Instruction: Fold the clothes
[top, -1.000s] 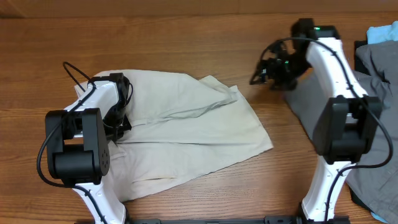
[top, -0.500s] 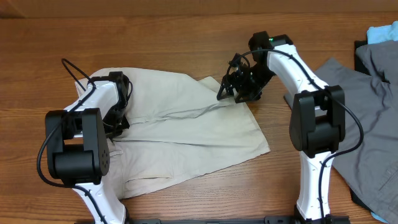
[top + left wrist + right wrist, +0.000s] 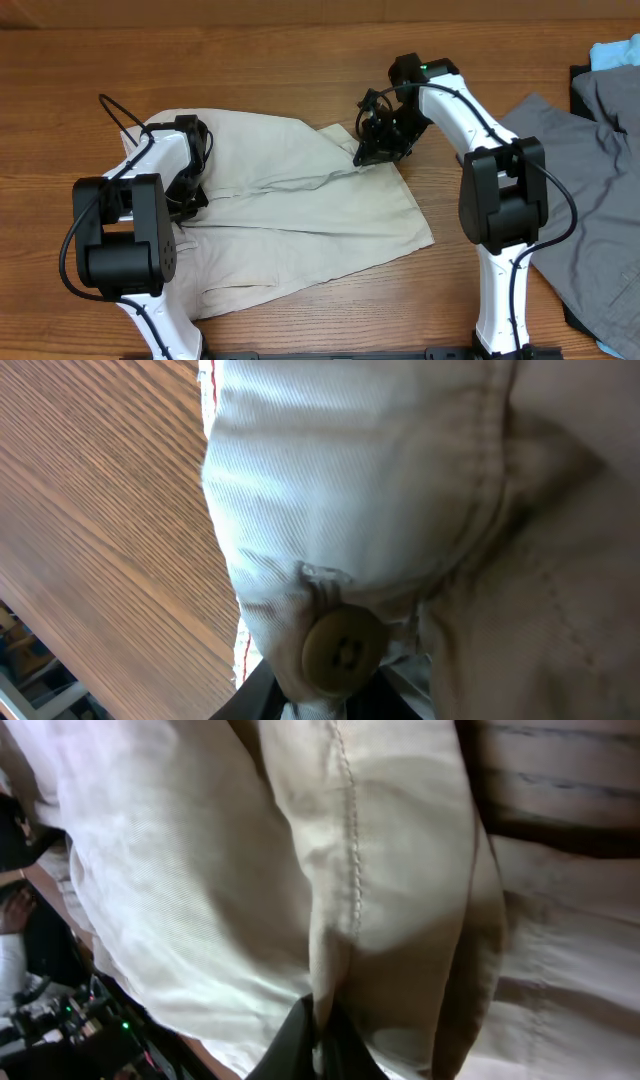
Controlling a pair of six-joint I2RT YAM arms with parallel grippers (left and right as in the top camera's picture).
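The cream shorts (image 3: 300, 210) lie spread flat across the middle of the wooden table (image 3: 250, 60). My left gripper (image 3: 186, 195) sits at their left end. In the left wrist view the waistband (image 3: 350, 480) and its round button (image 3: 343, 650) fill the frame, and my left gripper (image 3: 335, 705) is slightly open on that fabric at the bottom edge. My right gripper (image 3: 366, 155) rests on the upper right corner of the shorts. In the right wrist view a seamed fold of the cloth (image 3: 345, 890) is pinched between the dark fingers of my right gripper (image 3: 320, 1045).
A grey garment (image 3: 590, 180) lies spread at the right, beside the right arm's base. A light blue garment (image 3: 615, 50) sits at the far right corner. Both arm bases stand at the table's front edge.
The right arm swung left from above the grey garment to the shorts' upper right corner, and its jaws closed on the cloth. The left arm stayed in place.
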